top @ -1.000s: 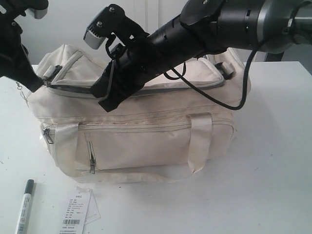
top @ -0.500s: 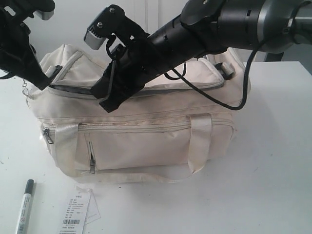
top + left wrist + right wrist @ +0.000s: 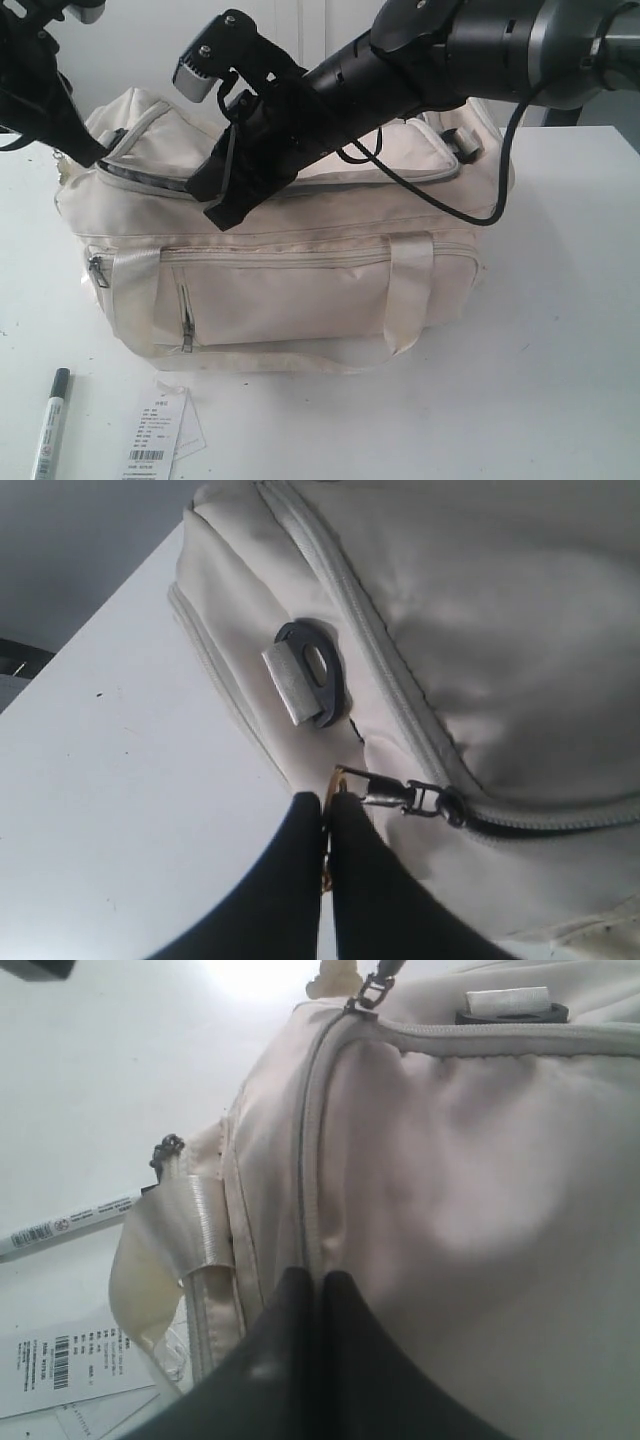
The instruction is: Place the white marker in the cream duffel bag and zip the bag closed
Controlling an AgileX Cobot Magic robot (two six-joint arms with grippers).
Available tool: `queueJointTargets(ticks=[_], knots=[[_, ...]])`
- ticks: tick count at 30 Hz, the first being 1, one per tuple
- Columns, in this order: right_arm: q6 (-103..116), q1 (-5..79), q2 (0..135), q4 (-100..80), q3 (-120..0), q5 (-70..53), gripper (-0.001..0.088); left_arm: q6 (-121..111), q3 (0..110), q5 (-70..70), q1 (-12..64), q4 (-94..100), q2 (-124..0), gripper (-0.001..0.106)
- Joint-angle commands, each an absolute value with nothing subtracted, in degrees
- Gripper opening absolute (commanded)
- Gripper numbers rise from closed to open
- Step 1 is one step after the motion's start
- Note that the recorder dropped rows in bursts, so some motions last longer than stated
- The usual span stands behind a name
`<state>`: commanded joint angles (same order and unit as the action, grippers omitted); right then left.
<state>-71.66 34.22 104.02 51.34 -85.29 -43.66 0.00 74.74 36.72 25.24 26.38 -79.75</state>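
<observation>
White marker (image 3: pixel 50 425) lies apart from left gripper (image 3: pixel 327 805) (pinching zipper pull (image 3: pixel 385 795)); right gripper (image 3: pixel 308 1280) pinches bag (image 3: pixel 300 290).

We saw a thick black right arm (image 3: pixel 400 60), grey-collared far behind the right claw (image 3: pixel 220 214); a black cable (image 3: pixel 497 208) looped beneath it; a silver-grey block (image 3: pixel 188 72) with screws (image 3: pixel 205 48) sat above that claw; the left claw (image 3: pixel 326 805) had smooth, black, tapered fingers (image 3: pixel 285 880).

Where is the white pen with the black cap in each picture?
Exterior view: the slim white marker with a black cap lies on the white table, bottom left, before the cream fabric duffel bag.
Left wrist view: not in it.
Right wrist view: the marker lies on the table beside the bag.
Shared landmark: the white paper barcode tag beside it.
</observation>
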Motion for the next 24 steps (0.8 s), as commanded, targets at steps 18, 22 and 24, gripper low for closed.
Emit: queueJointTargets(ticks=[18,22,24], knots=[[-71.66,34.22,104.02,51.34,-85.29,-44.34,0.0,-3.42,74.74,32.88,25.24,31.1,-83.58,0.0],[-71.66,34.22,104.02,51.34,-85.29,-44.58,0.0,-3.6,74.74,31.3,25.24,31.38,-83.58,0.0],[-71.66,34.22,104.02,51.34,-85.29,-44.69,0.0,-3.88,74.74,30.74,25.1,31.78,-83.58,0.0]])
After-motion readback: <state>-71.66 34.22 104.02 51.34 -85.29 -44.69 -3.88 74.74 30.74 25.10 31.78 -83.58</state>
